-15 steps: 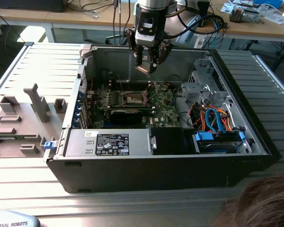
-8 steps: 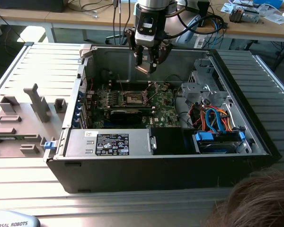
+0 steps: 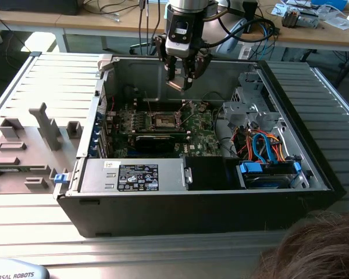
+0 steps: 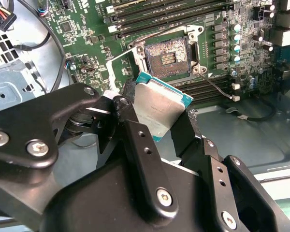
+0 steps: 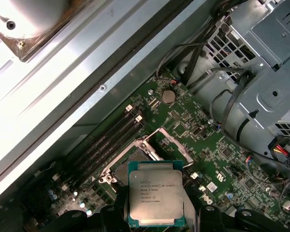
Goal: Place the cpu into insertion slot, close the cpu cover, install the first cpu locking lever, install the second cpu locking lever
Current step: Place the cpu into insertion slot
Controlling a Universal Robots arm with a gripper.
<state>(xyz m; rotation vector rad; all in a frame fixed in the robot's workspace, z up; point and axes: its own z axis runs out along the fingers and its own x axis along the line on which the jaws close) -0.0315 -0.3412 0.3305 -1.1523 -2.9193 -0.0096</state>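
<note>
Ribbed metal table (image 3: 41,75) carries an open computer case (image 3: 314,168), with wooden desks and loose cables behind it. Grey fixtures (image 3: 46,125) lie on the table at the exterior view's left, and a person's hair (image 3: 314,250) shows at the lower right corner of that view.

Inside the case lies a green board (image 3: 203,131). A drive cage (image 3: 253,104) and blue cables (image 3: 267,148) sit toward the exterior view's right. A labelled metal box (image 3: 136,174) fills the near side.

The gripper (image 3: 182,81) hangs over the case, well above the board. Its black fingers (image 4: 135,140) pinch the cpu (image 4: 159,108) by two opposite edges. The chip's silver top faces both wrist cameras, and its green rim shows around the metal. In the first wrist view the cpu (image 5: 156,193) has black fingers at its two sides and overlaps part of the slot (image 5: 120,166).

The slot (image 4: 166,55) is bare: its dark centre with rows of contacts is exposed inside the silver rim. The cpu is not in it and does not touch it. In the exterior view the slot (image 3: 164,120) lies on the board below the gripper.

The cover (image 5: 178,146) is swung up, off the slot, beside it. Dark memory slots (image 4: 169,7) run along one side of the slot, and a coin battery (image 5: 168,96) sits farther off on the board.
</note>
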